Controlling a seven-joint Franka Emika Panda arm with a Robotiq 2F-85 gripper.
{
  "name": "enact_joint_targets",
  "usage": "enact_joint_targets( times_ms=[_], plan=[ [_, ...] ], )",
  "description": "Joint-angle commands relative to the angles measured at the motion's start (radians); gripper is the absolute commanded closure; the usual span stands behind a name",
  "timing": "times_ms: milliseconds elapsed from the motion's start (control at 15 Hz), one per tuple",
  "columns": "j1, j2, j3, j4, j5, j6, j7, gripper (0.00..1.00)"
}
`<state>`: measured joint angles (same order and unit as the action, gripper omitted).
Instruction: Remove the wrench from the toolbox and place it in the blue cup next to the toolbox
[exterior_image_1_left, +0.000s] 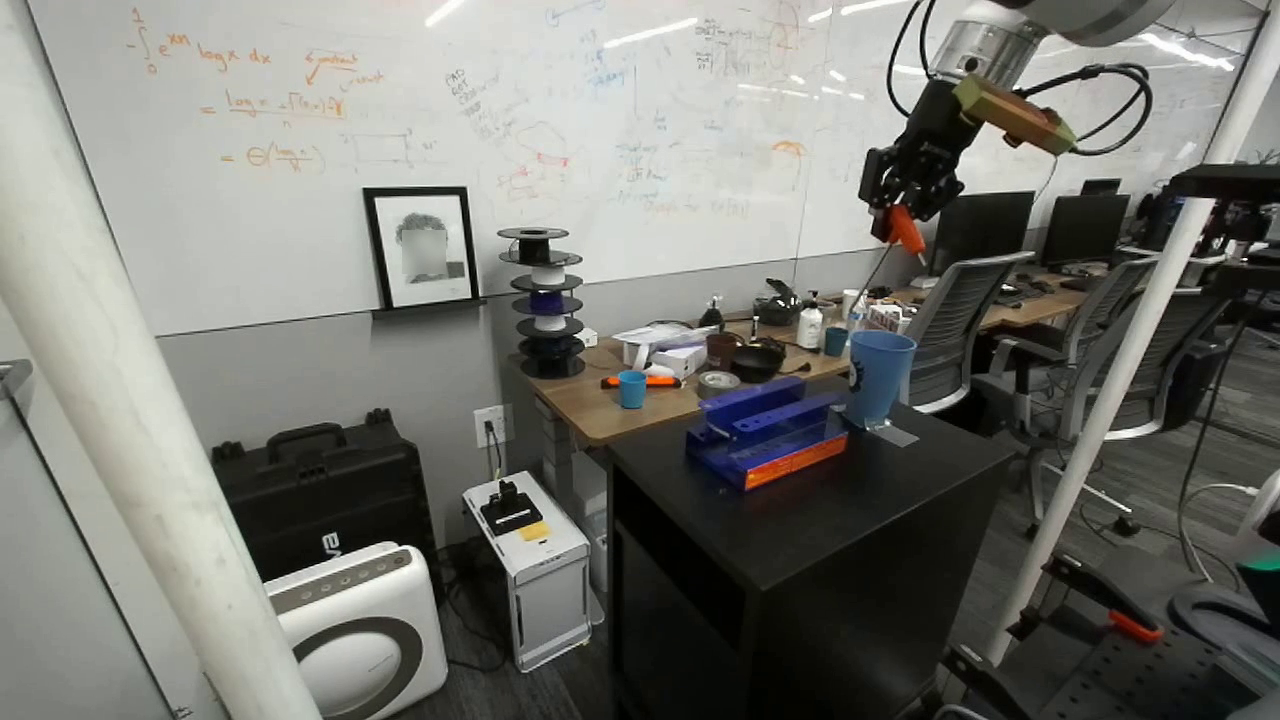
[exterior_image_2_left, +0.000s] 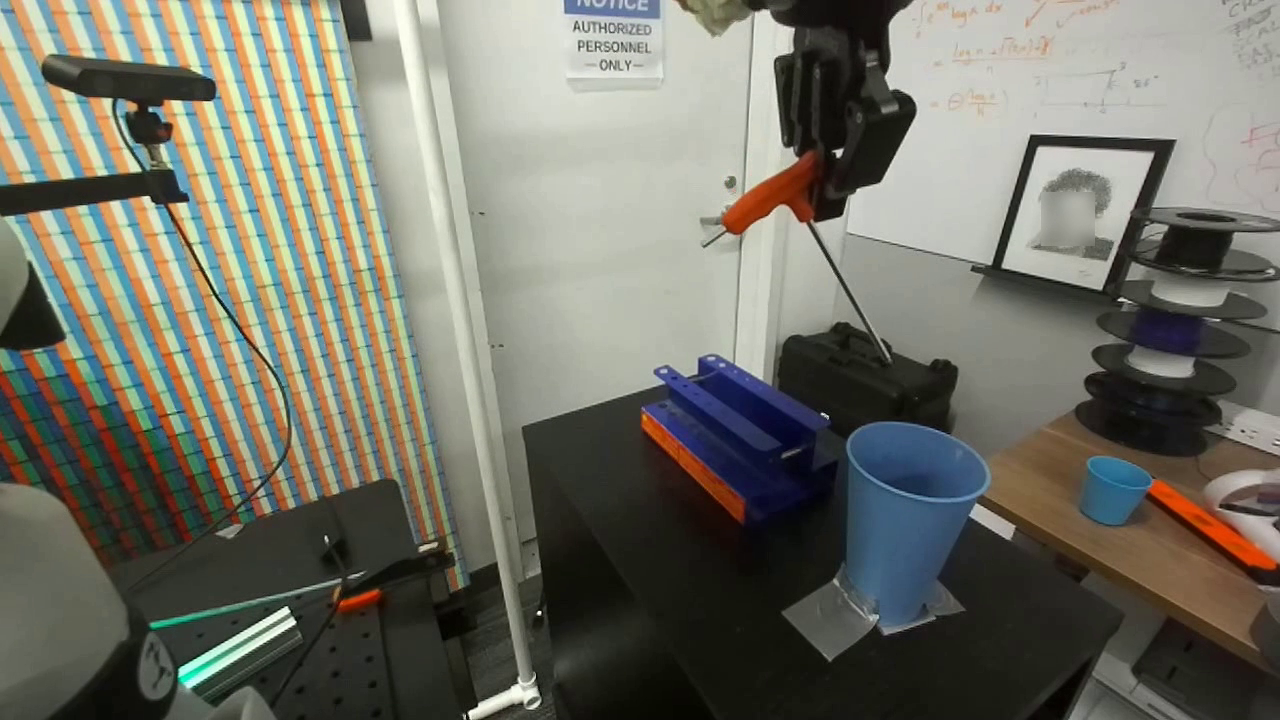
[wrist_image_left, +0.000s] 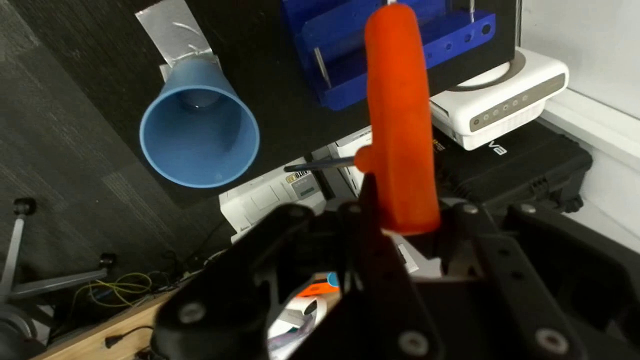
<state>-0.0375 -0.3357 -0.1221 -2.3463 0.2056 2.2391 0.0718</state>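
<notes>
In an exterior view I see the end effector up in the air above the level of the black counter, its fingers drawn in on the wrench. The red-orange handle pokes out below the fingertips, and the thin shaft slants down from it. Lower, the blue cup stands upright near the toolbox, both resting on the counter. Behind, a wooden desk carries a smaller blue cup.

In an exterior view the grip shows more plainly: the end effector holds the wrench by the end of the handle where the long shaft comes out. The rest of the handle juts toward the picture's left, tilted down; the shaft runs down to the right, its tip showing against a black case. Silver-grey tape spreads at the foot of the blue cup.

In the wrist view the handle of the wrench sticks out from between the dark fingers, partly covering the toolbox. The shaft points left, its tip appearing outside the rim of the blue cup. I can't tell how far apart tip and cup are.
</notes>
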Motion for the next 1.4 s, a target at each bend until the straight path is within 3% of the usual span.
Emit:
enact_joint_targets(
  times_ms=[0,800,1267,1333],
  plan=[
    [-0.013,0.026,-0.016,0.016,0.041,-0.048,-0.027,0.95],
    [-0.089,0.120,-0.059,0.029,0.034,-0.074,-0.021,0.95],
    [-0.106,0.239,-0.094,0.087,0.084,-0.060,-0.097,0.93],
    [-0.109,0.258,-0.097,0.102,0.091,-0.062,-0.104,0.65]
  ],
)
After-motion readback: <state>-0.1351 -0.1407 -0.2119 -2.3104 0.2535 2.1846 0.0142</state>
